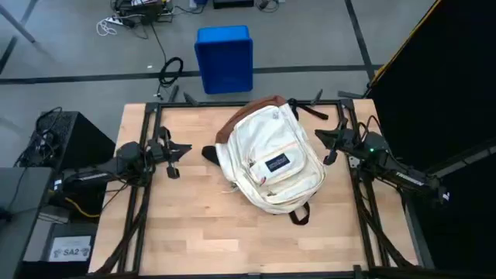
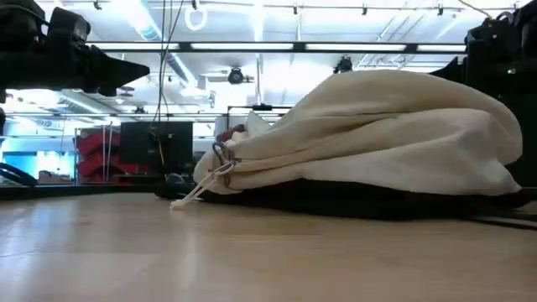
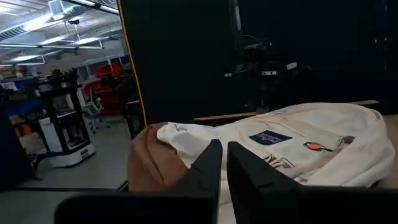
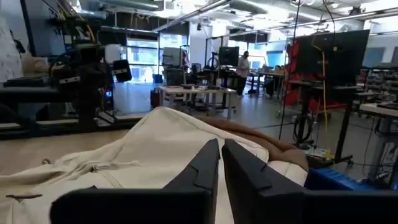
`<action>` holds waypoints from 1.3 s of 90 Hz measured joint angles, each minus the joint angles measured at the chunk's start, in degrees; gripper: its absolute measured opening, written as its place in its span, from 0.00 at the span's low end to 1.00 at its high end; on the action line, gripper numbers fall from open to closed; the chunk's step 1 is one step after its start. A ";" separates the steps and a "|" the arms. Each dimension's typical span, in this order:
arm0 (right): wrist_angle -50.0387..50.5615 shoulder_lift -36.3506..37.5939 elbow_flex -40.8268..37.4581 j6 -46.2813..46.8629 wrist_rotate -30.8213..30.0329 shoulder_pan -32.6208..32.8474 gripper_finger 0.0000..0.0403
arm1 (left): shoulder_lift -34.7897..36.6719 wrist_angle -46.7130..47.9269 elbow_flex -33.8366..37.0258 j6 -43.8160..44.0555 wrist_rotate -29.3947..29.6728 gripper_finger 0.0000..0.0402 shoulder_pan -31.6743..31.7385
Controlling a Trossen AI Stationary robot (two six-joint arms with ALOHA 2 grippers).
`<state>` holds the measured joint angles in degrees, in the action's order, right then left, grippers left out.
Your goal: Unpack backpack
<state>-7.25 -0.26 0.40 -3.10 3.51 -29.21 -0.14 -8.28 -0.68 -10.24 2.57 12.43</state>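
The backpack [image 1: 269, 159] is lying on the table [image 1: 194, 240], between the left gripper [image 1: 177, 160] and right gripper [image 1: 325, 147]; a bin [image 1: 225, 58] is sitting behind.

Robotics lab or workshop: open hall with ceiling strip lights [image 2: 252, 46], equipment racks [image 3: 65, 118], worktables [image 4: 193, 93], monitors [image 4: 336, 53], floor cables [image 1: 170, 71].

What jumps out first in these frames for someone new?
The cream-white backpack dominates: it lies flat mid-table, logo patch up, brown base toward the far edge, apparently still packed. The left claw and right claw flank it, each near its own table edge, fingers nearly together, touching nothing. A blue bin sits on the floor beyond the table.
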 joint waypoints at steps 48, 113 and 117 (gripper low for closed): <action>0.02 -0.01 0.01 -0.01 0.00 -0.02 0.01 | 0.01 0.01 0.00 0.01 0.00 0.00 0.00; 0.00 -0.01 -0.01 0.01 0.00 0.00 0.02 | 0.02 0.01 -0.01 0.02 0.00 0.00 0.00; 0.00 -0.01 0.01 -0.01 0.01 -0.02 0.02 | 0.00 0.01 -0.01 0.02 0.00 0.00 0.00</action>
<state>-7.25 -0.27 0.40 -3.11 3.52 -29.23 -0.14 -8.28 -0.69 -10.22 2.57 12.43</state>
